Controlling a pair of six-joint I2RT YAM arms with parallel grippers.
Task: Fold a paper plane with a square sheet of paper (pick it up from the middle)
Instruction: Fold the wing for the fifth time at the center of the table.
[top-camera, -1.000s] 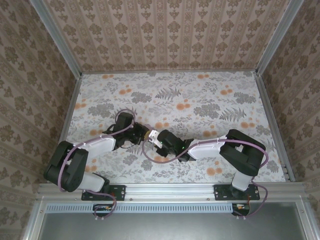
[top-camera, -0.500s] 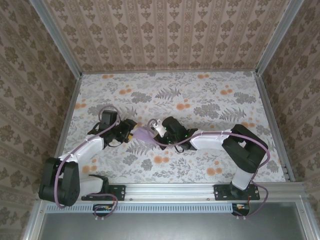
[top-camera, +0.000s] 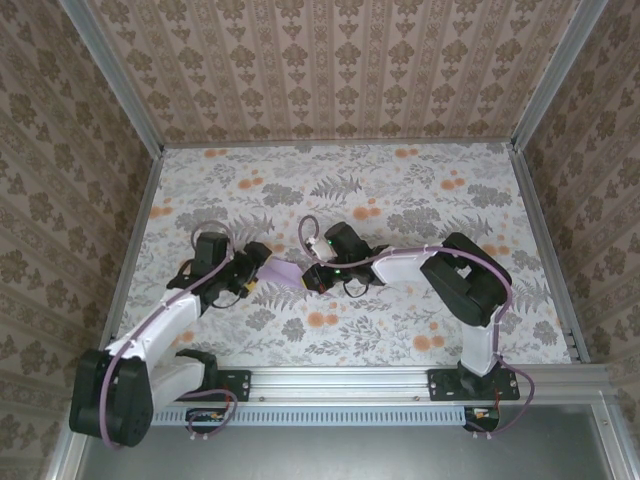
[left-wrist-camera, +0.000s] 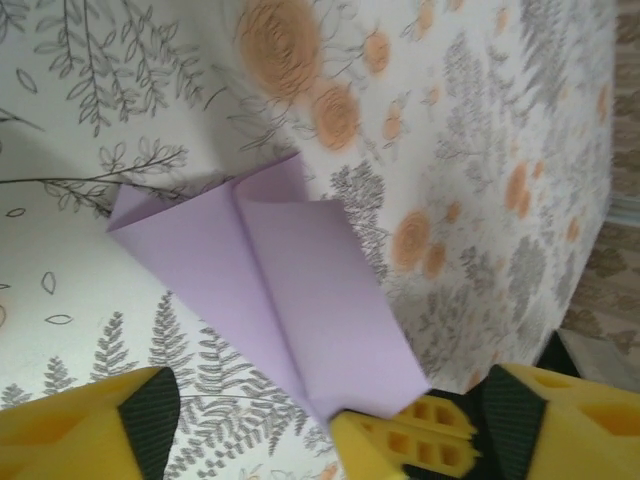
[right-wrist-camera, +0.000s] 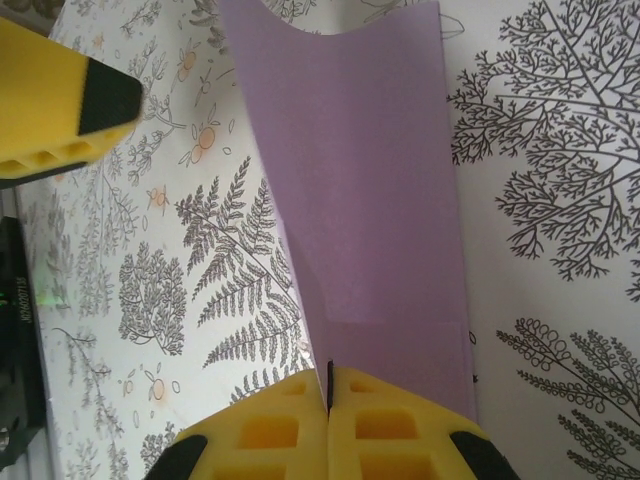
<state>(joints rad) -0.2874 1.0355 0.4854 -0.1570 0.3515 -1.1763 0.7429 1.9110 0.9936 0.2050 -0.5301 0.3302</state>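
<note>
Mid-fold: the creased lilac paper (top-camera: 283, 271) on the worktop (top-camera: 400, 190) is being pinched by the closed right pincer (right-wrist-camera: 328, 385); the left pincer (left-wrist-camera: 255, 425) is being held open, empty, beside it. Re-gripping is probably being required next.

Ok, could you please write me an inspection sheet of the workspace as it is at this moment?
Surface: floral tablecloth, flat, covers the table.
Job's things: lilac paper, folded with a centre crease and one pointed end, between the two grippers.
Clutter: nothing seen.
Grippers: right gripper shut on the paper's edge; left gripper beside the paper, jaws open, not holding it.
Cables: purple cables looped along both arms.
Surroundings: patterned walls on three sides, metal rail at the near edge.
</note>
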